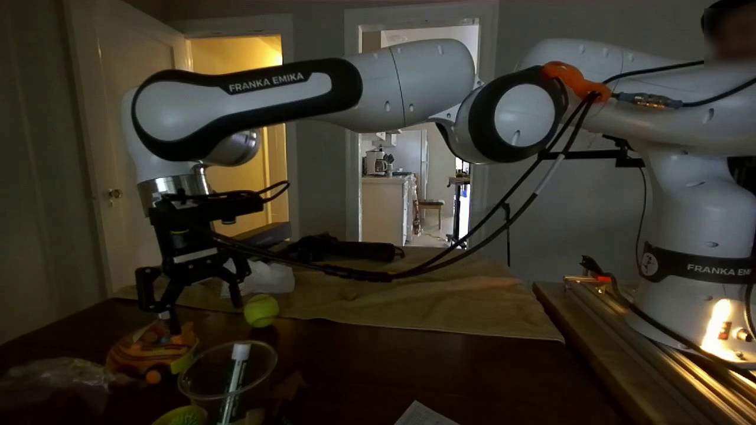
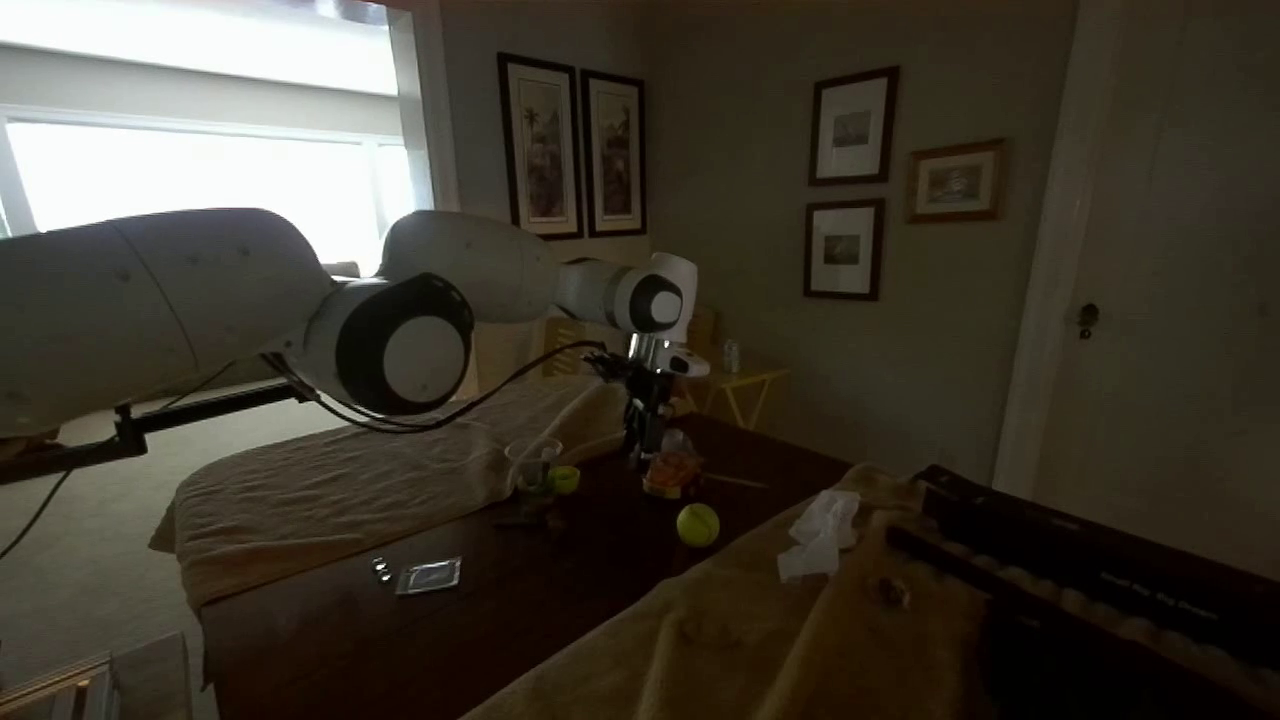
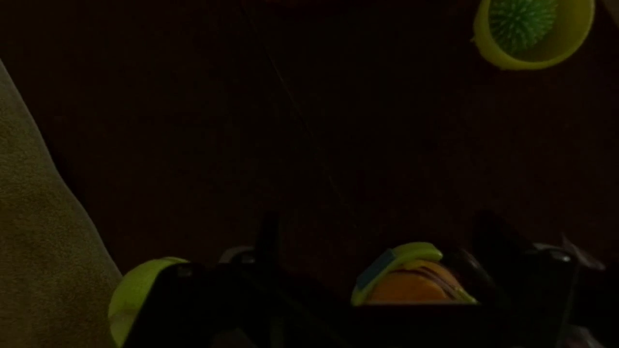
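Spread gripper (image 3: 378,221) near orange toy (image 3: 411,286); gap; tennis ball (image 3: 134,296) by edge of cloth (image 3: 43,232).

My Panda arm (image 1: 407,82) is white with black-banded joints (image 1: 522,115) and FRANKA EMIKA lettering (image 1: 266,82); I see an orange cable mount (image 1: 569,77), black cables (image 1: 357,273), a silver wrist collar (image 1: 186,182), a black gripper (image 1: 204,311).

An exterior view faces the arm (image 1: 407,88) side-on across the table (image 1: 366,378); an exterior view looks along the arm toward framed pictures (image 2: 848,125). The wrist view looks down from close range; all share the orange toy (image 1: 144,355).
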`<state>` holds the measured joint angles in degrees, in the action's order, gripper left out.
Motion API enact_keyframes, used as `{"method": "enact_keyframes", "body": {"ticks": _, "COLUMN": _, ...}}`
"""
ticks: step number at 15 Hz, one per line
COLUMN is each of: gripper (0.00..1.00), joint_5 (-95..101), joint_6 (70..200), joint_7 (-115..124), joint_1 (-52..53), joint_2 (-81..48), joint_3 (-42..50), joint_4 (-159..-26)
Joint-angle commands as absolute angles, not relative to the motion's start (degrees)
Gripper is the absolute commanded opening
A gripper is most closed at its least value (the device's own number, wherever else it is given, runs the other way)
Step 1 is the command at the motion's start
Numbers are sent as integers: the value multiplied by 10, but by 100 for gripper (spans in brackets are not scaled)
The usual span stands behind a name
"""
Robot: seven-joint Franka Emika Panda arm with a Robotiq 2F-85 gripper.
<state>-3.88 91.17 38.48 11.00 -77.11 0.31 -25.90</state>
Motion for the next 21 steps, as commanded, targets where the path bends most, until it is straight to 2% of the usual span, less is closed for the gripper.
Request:
{"method": "enact_keyframes", "body": {"ticks": 1, "gripper": 100, "joint_5": -38, "joint_6": 916, "joint_7": 393, "joint_1": 108, "joint_2": -762, "joint_3": 0, "joint_4": -267}}
{"method": "enact_keyframes", "body": {"ticks": 9, "gripper": 100, "joint_5": -17, "joint_6": 835, "joint_7": 471, "joint_1": 130, "joint_2": -782, "joint_3": 29, "joint_4": -250}}
{"method": "enact_keyframes", "body": {"ticks": 16, "gripper": 100, "joint_5": -11, "joint_6": 743, "joint_7": 588, "joint_1": 102, "joint_2": -775, "joint_3": 52, "joint_4": -253}}
{"method": "enact_keyframes", "body": {"ticks": 21, "gripper": 100, "joint_5": -7, "joint_6": 750, "joint_7": 597, "joint_1": 70, "joint_2": -785, "joint_3": 58, "joint_4": -245}}
